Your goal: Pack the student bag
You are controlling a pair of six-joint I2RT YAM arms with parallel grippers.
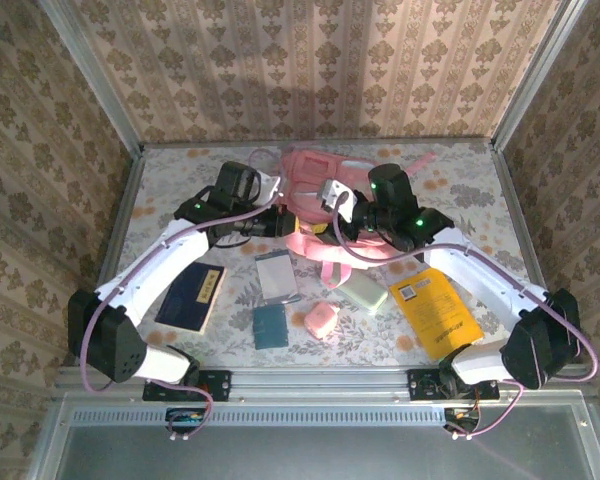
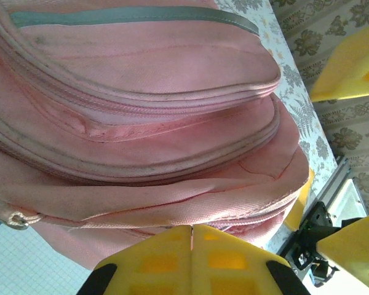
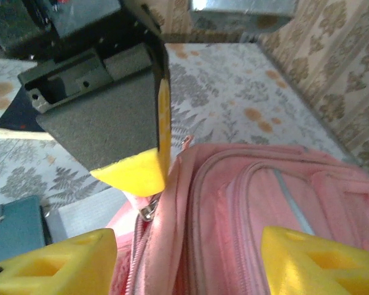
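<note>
The student bag (image 1: 310, 175) lies on the table (image 1: 460, 180), with both grippers at it. The left gripper (image 2: 190, 236) is pressed together at the bag's zipped edge (whether it has caught fabric we cannot tell), and the right gripper (image 3: 187, 258) stands spread, astride the bag. On the bag's near side lie a dark blue book (image 1: 192, 297), a teal booklet (image 1: 270, 325), a small pink pouch (image 1: 322, 320) and a yellow packet (image 1: 435, 310).

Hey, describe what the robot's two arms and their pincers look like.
The left arm and right arm have white links, black joint housings with small green lights, and thin pinkish cables alongside. The left pincer and right pincer have blocky yellow fingers with square recesses.
</note>
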